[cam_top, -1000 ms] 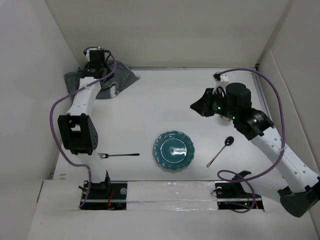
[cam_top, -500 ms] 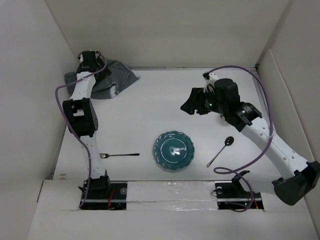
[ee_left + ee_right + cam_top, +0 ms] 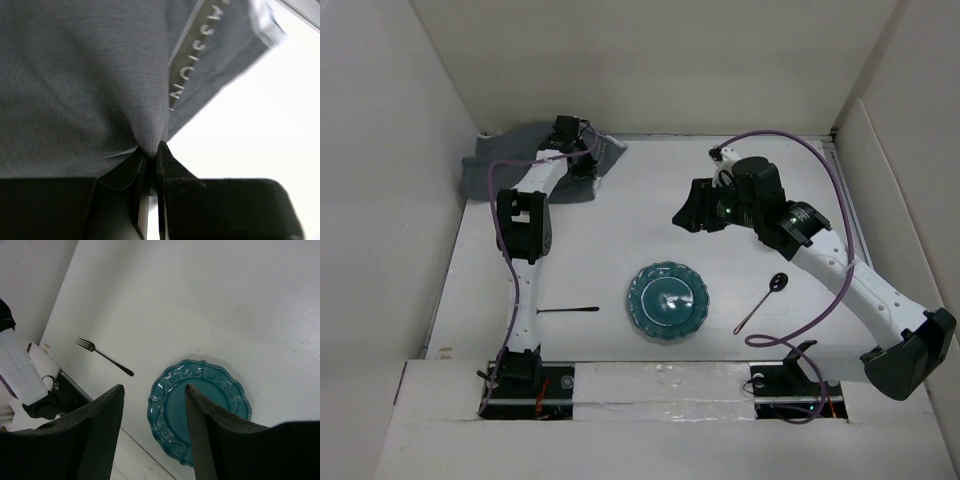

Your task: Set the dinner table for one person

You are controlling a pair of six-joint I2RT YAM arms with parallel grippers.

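Observation:
On the white dinner table [image 3: 620, 225] a teal scalloped plate [image 3: 666, 301] lies near the front middle. A dark fork [image 3: 570, 310] lies left of it, its tines hidden behind the left arm. A spoon [image 3: 762, 301] lies to the plate's right. My left gripper [image 3: 584, 163] is at the back left, shut on a pinched fold of the grey cloth [image 3: 90, 85], which spreads along the back edge [image 3: 492, 167]. My right gripper [image 3: 685, 218] hovers open and empty over the table's middle. Between its fingers the right wrist view shows the plate [image 3: 167, 410], and left of them the fork [image 3: 105, 356].
White walls [image 3: 380, 200] enclose the table on the left, back and right. Both arm bases [image 3: 520, 375] sit on the raised front ledge. The left arm's upright link [image 3: 525, 230] stands over the table's left side, and purple cables loop beside both arms.
My left gripper has swung right along the back edge and shut on the grey cloth, dragging it rightward. The right arm has shifted left and its jaws have opened.

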